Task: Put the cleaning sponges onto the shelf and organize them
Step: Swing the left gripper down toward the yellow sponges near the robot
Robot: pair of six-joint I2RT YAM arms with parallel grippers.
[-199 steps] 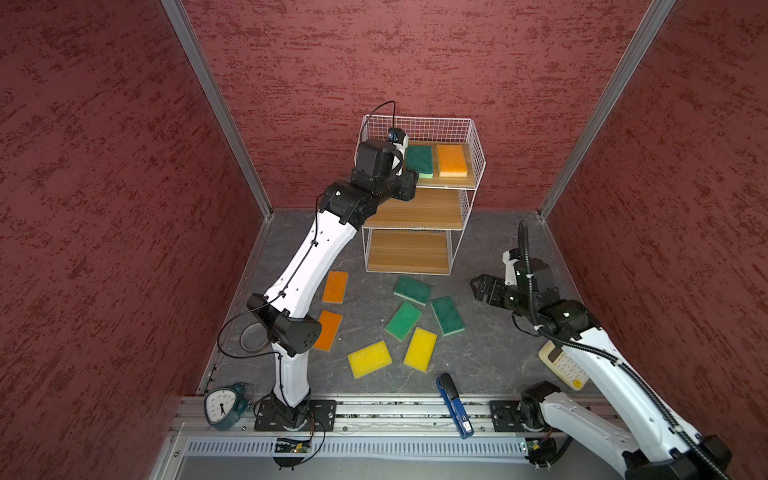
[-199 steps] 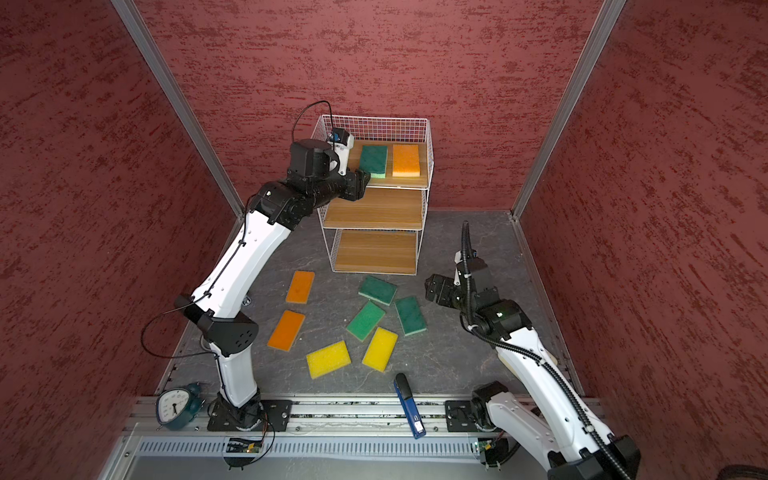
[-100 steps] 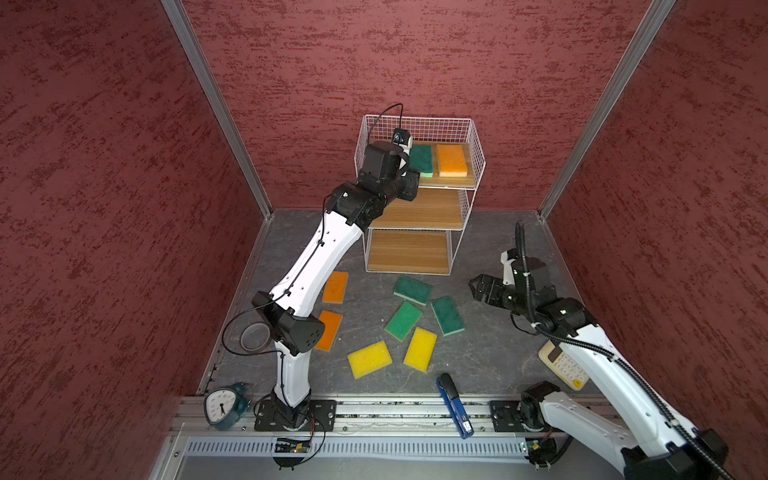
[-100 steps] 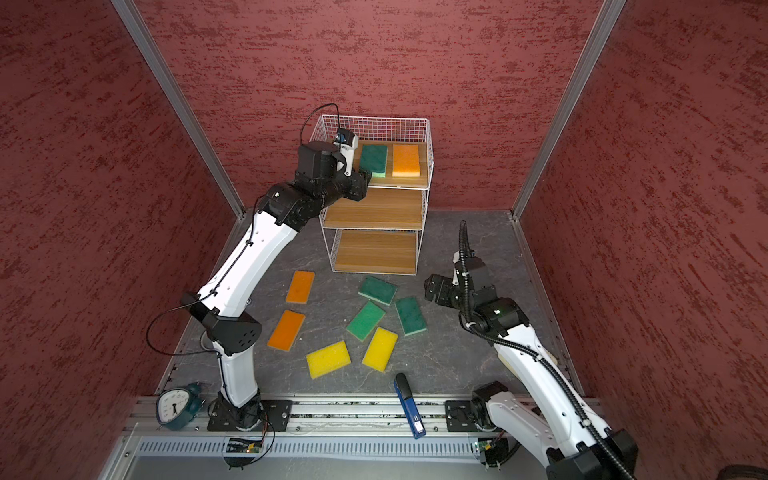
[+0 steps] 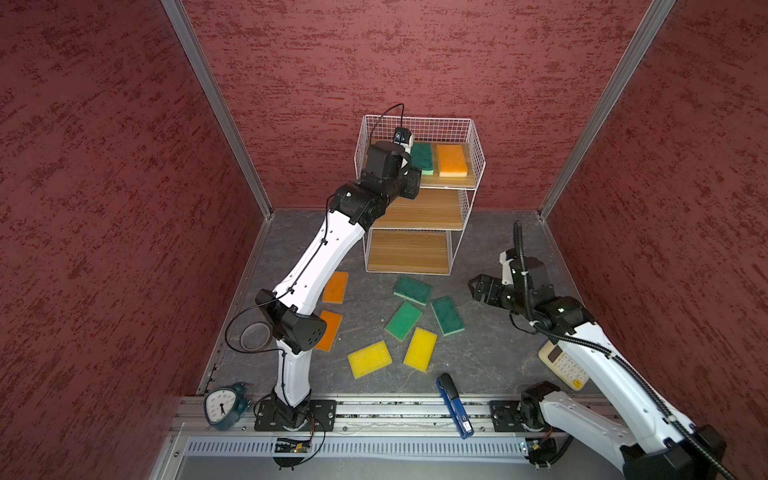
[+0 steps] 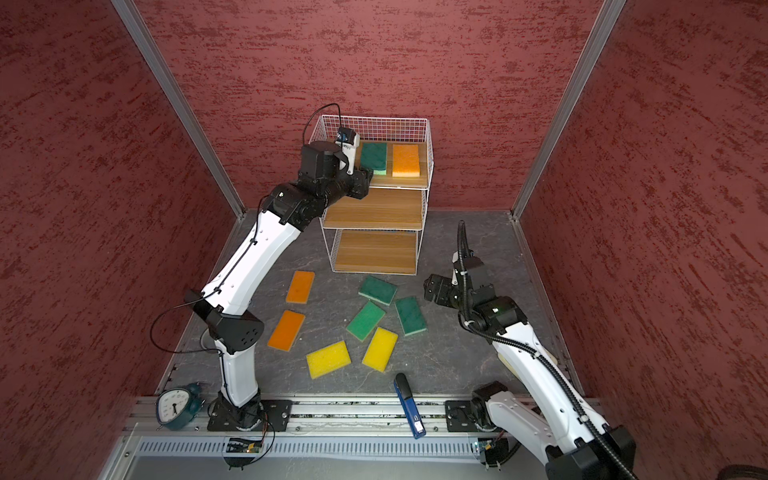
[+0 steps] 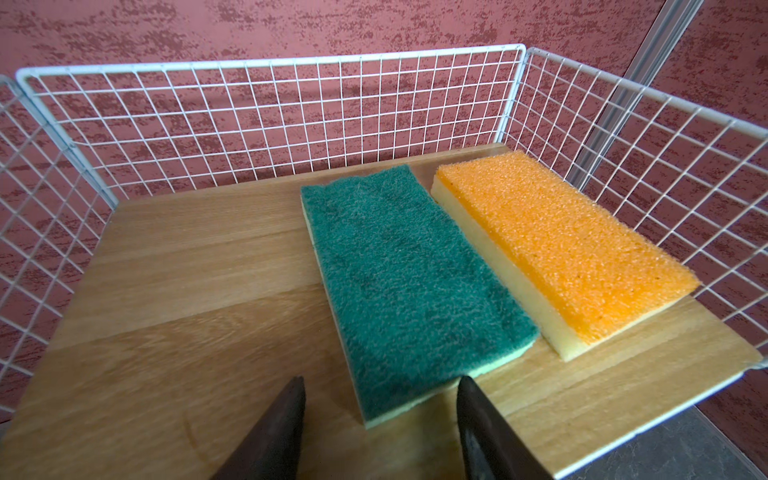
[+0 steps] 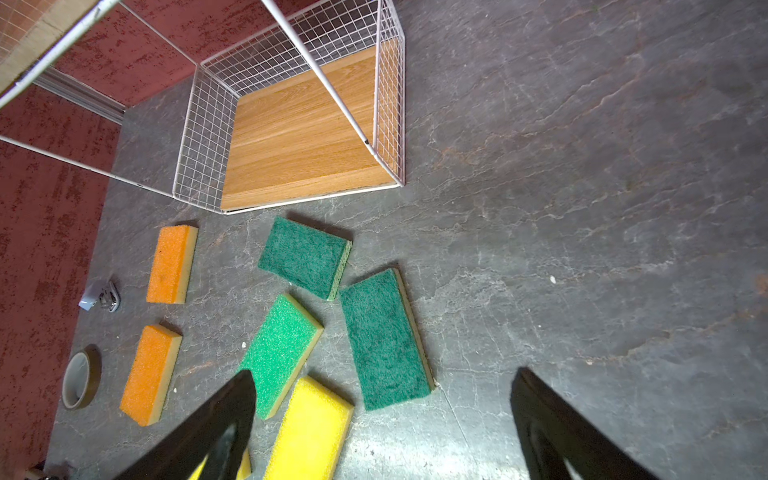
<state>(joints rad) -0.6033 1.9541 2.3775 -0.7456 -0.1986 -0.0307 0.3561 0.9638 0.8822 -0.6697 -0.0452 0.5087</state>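
I am holding my left gripper (image 7: 381,380) spread and empty at the front edge of the shelf (image 7: 174,266), at its top tier. Just ahead of my fingertips a dark green sponge (image 7: 399,274) is lying flat, with an orange sponge (image 7: 557,245) just beside it. I am hovering my right gripper (image 8: 384,374) wide open and empty above the floor (image 8: 582,208). Below and ahead of it, three green sponges (image 8: 386,336), two yellow sponges (image 8: 309,428) and two orange sponges (image 8: 170,264) are lying scattered in front of the bottom tier.
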